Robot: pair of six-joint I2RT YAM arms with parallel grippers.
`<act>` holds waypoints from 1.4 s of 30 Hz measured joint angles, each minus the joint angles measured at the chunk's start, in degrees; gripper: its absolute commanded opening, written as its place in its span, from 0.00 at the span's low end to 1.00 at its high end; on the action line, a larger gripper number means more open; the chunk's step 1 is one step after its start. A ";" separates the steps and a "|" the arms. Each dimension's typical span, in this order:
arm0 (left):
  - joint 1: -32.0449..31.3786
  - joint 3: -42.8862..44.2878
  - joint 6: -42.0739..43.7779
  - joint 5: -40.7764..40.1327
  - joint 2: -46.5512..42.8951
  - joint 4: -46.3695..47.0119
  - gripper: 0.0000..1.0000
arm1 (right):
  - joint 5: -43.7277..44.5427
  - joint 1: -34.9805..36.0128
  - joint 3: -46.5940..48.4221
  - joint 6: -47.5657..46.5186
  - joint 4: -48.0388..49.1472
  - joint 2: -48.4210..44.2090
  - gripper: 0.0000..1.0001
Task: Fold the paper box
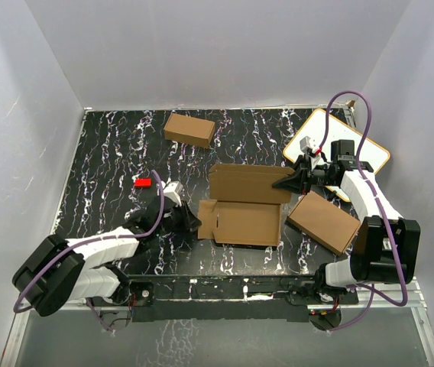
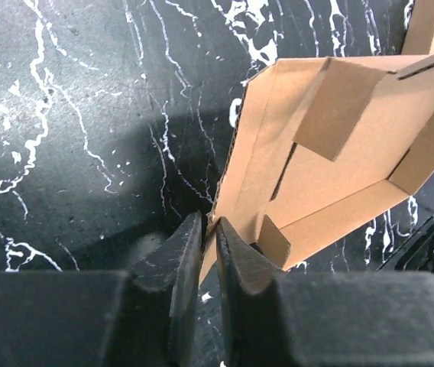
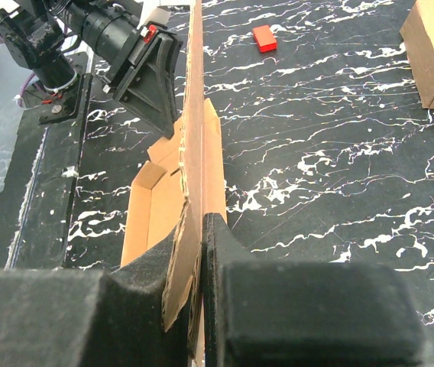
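The paper box point(image 1: 244, 222) lies partly folded mid-table, a brown die-cut sheet with a raised back panel point(image 1: 247, 182) and side flaps. My left gripper point(image 1: 194, 222) is at its left end. In the left wrist view that gripper point(image 2: 211, 229) is shut on the edge of the box's left side flap point(image 2: 247, 153), with the tray's inside point(image 2: 331, 176) showing beyond. My right gripper point(image 1: 287, 183) holds the back panel's right edge. Its wrist view shows the gripper point(image 3: 202, 222) shut on that panel point(image 3: 194, 130), seen edge-on and standing upright.
A small chunky brown carton point(image 1: 189, 128) sits at the back. A flat brown carton point(image 1: 323, 222) lies by the right arm. A red block point(image 1: 143, 183) rests left of the box, and a white board with a wooden rim point(image 1: 320, 126) is at the back right.
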 measured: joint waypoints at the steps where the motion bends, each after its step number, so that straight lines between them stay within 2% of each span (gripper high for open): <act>1: 0.00 0.00 0.00 0.39 0.24 0.63 0.01 | 0.00 0.02 0.00 0.00 0.00 0.00 0.08; 11: 0.04 0.00 -0.52 5.25 -0.15 3.58 0.00 | 0.42 -0.11 -0.26 -0.24 0.63 0.00 0.08; 17: 0.04 0.11 -0.92 7.69 -1.22 3.89 0.00 | 1.11 -0.28 -1.92 2.62 4.72 -0.61 0.08; 28: 0.26 4.44 -0.48 10.75 0.28 2.84 0.00 | 4.44 -0.24 -9.84 22.95 27.93 -6.91 0.08; 36: 0.37 9.05 2.40 11.34 4.20 -1.60 0.00 | 8.33 1.51 -15.45 33.18 42.07 -7.78 0.08; 42: 0.37 13.55 4.31 11.63 7.91 -6.14 0.00 | 10.64 2.58 -16.72 35.95 46.62 -7.69 0.08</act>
